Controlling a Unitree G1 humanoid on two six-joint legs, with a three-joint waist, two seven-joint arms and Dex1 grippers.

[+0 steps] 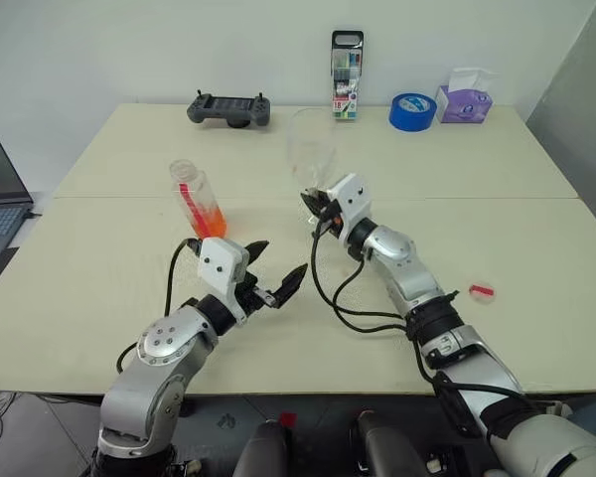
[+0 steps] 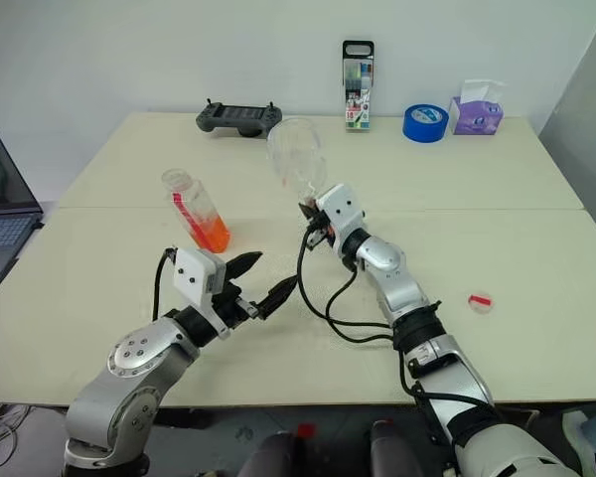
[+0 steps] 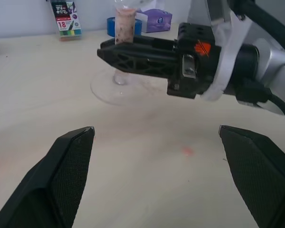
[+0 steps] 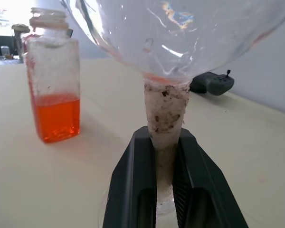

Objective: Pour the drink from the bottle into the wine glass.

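Nearest me, my left end effector (image 1: 275,276) hangs above the bare table (image 1: 99,288) with its two black fingers spread wide and nothing between them. Just beyond it, toward my left, stands the bottle (image 1: 198,199) — upright, its cap off and its mouth open, the drink (image 1: 208,221) filling only its lower part. My left fingers are near it but apart from it.

A little farther out, my right end effector (image 1: 312,207) is clamped hard on the stem of the wine glass (image 1: 311,149). The right wrist view shows both fingers pressed flat against the stem just under the bowl, and the bowl looks empty. The glass leans slightly in the head views; whether its foot rests on the table I cannot tell.

I judge the bottle light, being mostly empty, and stiff enough to take a firm squeeze, though smooth plastic could slip. I would close on its body, where the sides are flat, and keep clear of the open mouth. The glass is the fragile piece — thin stem, top-heavy bowl — so my grip on the stem should be firm and no harder.

A small red-and-white cap (image 1: 482,291) lies on the table to my right. At the far edge sit a black controller (image 1: 228,108), a marker pack (image 1: 346,76), a roll of blue tape (image 1: 412,110) and a tissue box (image 1: 464,100).
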